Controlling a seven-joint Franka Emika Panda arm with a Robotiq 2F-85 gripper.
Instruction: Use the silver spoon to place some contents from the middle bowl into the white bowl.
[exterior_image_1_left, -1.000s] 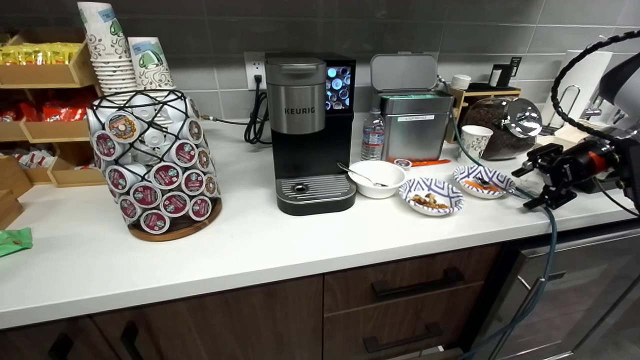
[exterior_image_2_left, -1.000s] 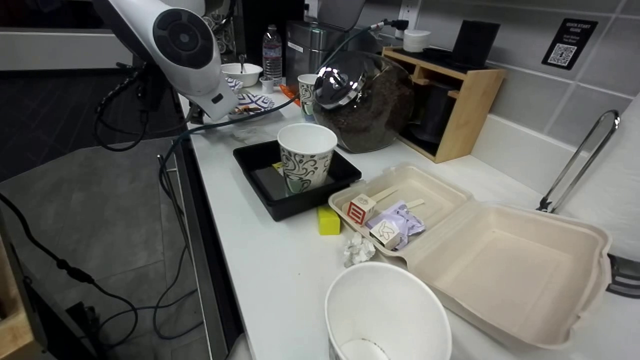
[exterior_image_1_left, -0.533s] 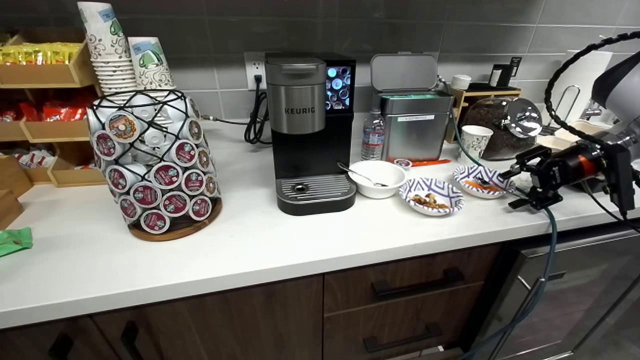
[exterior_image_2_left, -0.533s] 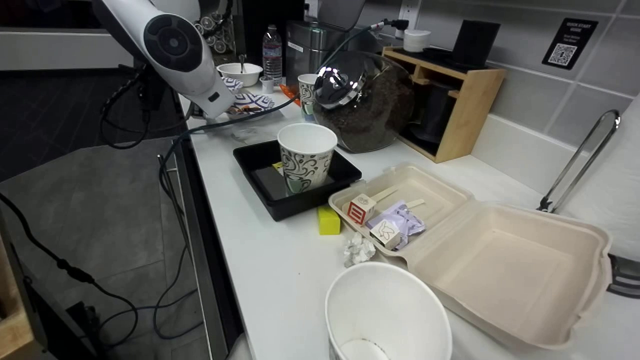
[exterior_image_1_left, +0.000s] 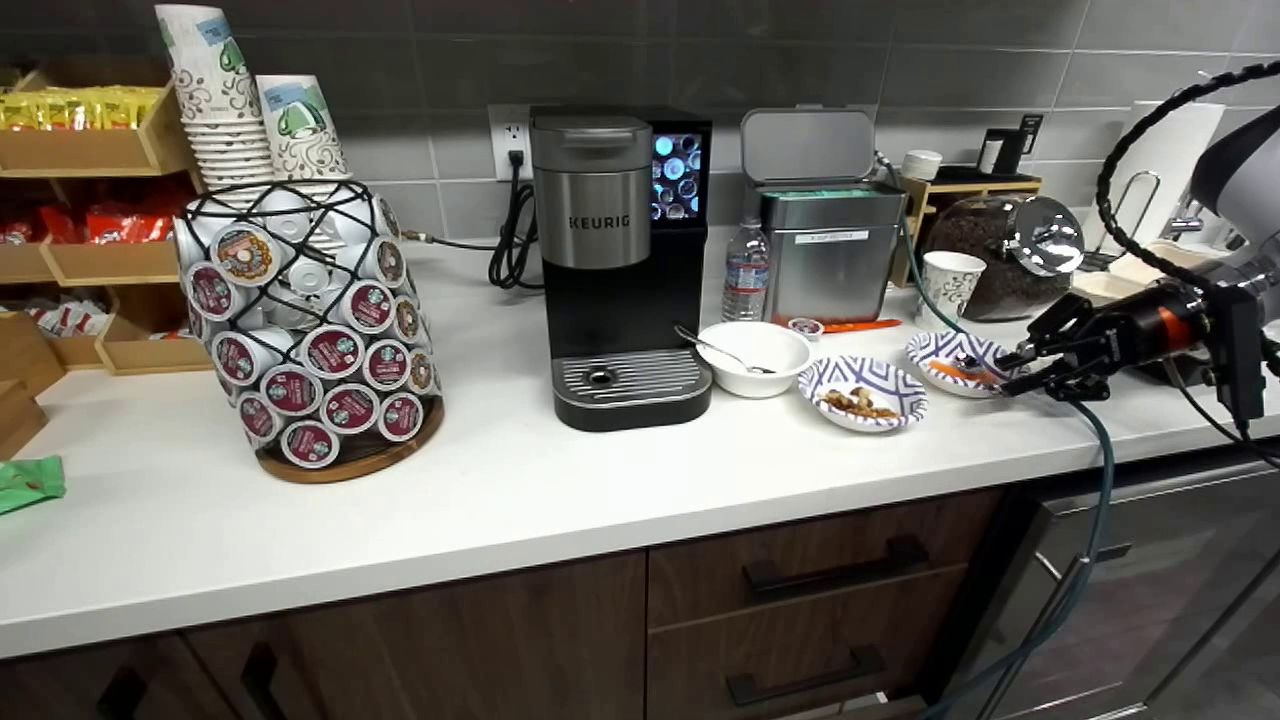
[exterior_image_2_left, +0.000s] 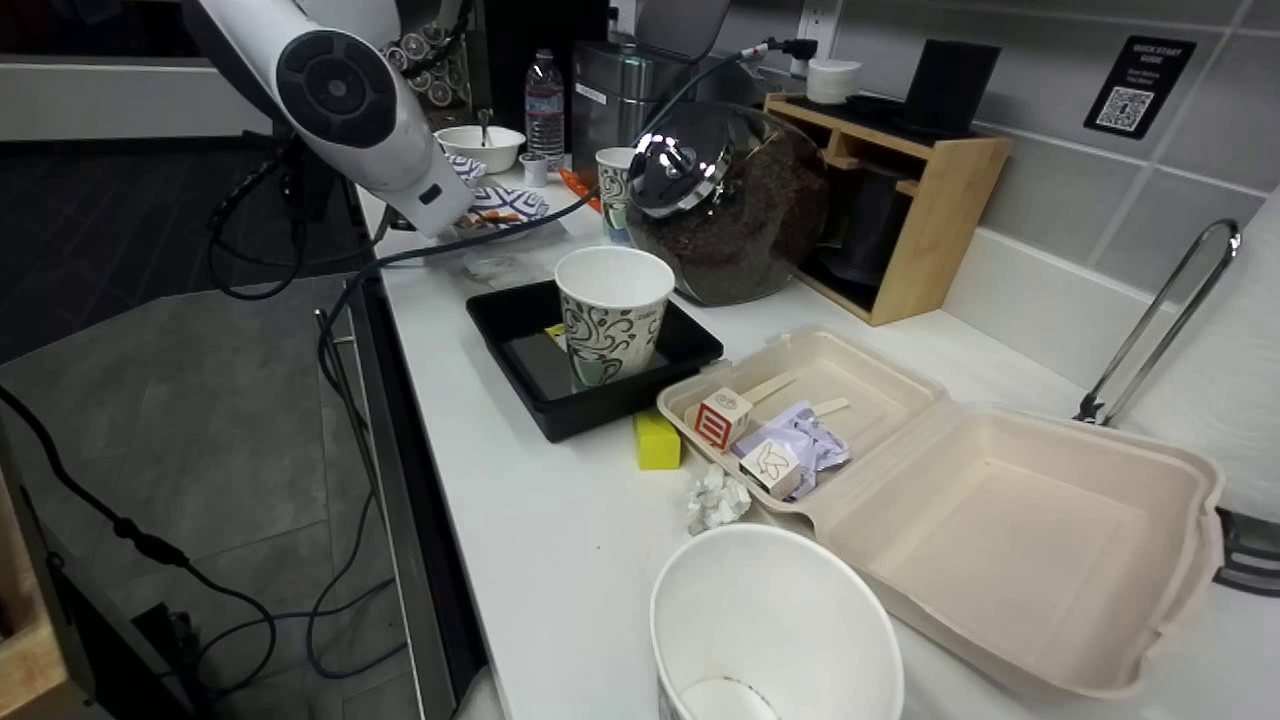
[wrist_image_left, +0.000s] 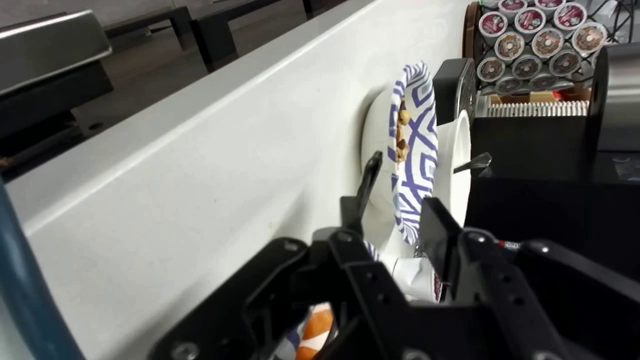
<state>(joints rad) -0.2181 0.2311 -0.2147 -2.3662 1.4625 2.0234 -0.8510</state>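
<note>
The middle bowl, with its blue-and-white pattern, holds tan-brown contents on the counter. Beside it is the plain white bowl, with a silver spoon leaning on its rim. My gripper is at the rim of the rightmost patterned bowl, which has orange pieces. In the wrist view the jaws stand partly apart, with a visible gap. A dark shiny utensil rises against the left-hand finger; the other finger is clear of it. The arm hides the gripper in an exterior view.
A coffee maker stands behind the white bowl. A water bottle, a metal bin and a paper cup line the back. A blue-green hose crosses the counter below the gripper. The black tray lies nearer the arm's base.
My gripper has moved left in an exterior view, up to the rightmost patterned bowl. Its fingers have drawn closer together, and they now cover the utensil's handle. Both other bowls have not moved.
</note>
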